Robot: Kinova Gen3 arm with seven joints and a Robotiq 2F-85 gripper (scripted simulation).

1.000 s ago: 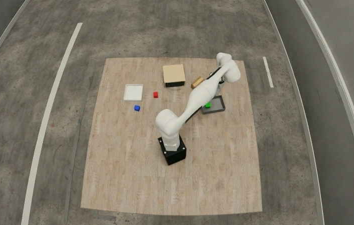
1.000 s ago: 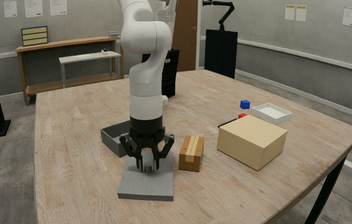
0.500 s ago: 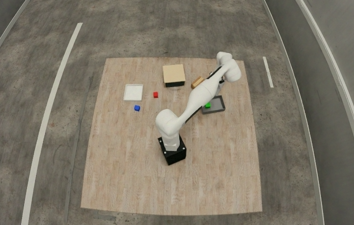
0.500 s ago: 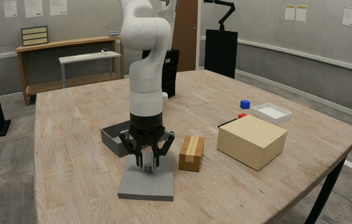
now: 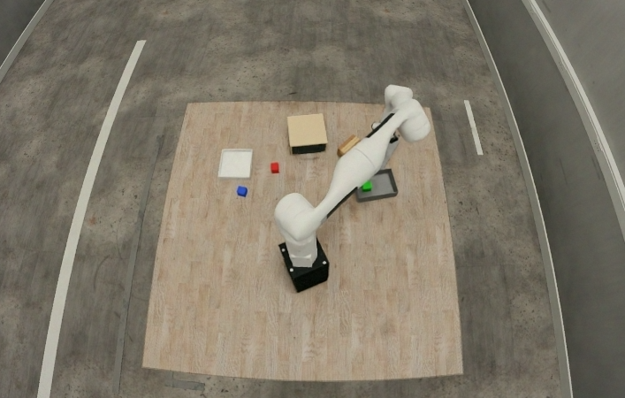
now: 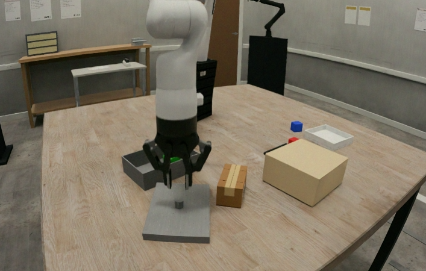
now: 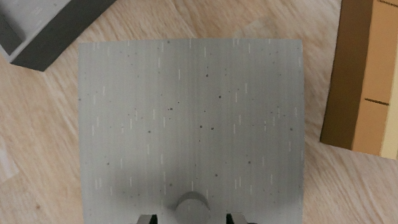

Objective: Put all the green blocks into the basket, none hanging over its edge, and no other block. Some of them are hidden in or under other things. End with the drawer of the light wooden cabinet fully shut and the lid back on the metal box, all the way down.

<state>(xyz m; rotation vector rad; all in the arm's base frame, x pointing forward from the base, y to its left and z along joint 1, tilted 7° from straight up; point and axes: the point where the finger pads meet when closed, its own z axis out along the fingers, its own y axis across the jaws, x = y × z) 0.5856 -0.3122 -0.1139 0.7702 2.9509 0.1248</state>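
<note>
My gripper is partly open and empty, just above the knob of the grey metal lid. The lid lies flat and low, apparently on the table; no box shows beneath it. A green block sits inside the dark grey open container, partly hidden by my arm and gripper. The light wooden cabinet stands to one side; its drawer front is mostly hidden, so I cannot tell whether it is fully shut.
A brown carton stands between lid and cabinet. A red block and a blue block lie near the shallow white tray.
</note>
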